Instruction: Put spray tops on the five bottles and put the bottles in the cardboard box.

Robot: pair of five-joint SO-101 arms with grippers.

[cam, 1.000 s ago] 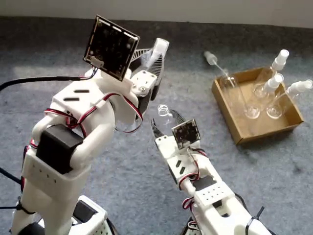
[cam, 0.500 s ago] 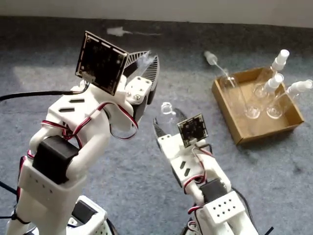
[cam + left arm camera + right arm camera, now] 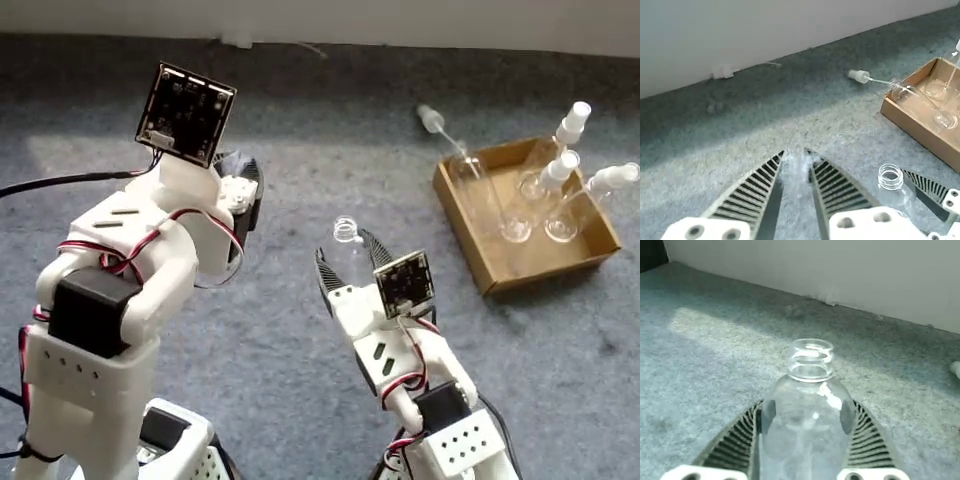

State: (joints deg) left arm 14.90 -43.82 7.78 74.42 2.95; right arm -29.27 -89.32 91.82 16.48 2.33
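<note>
My right gripper is shut on a clear bottle with a bare, open neck, held upright at mid-table. My left gripper hovers over the carpet left of it, fingers a narrow gap apart, with a pale blur and nothing solid between them. A loose spray top lies against the back wall. The cardboard box at the right holds three capped bottles. A fourth bottle lies in it, its spray top sticking out over the box's far corner.
The left arm rises tall at the left, its camera board above it. Grey carpet covers the table. A white wall bounds the far side. Open carpet lies between the arms and the box.
The spray top left my left gripper and flew to the back wall. The left arm swung back to the left. The right arm shifted slightly right with the bottle.
</note>
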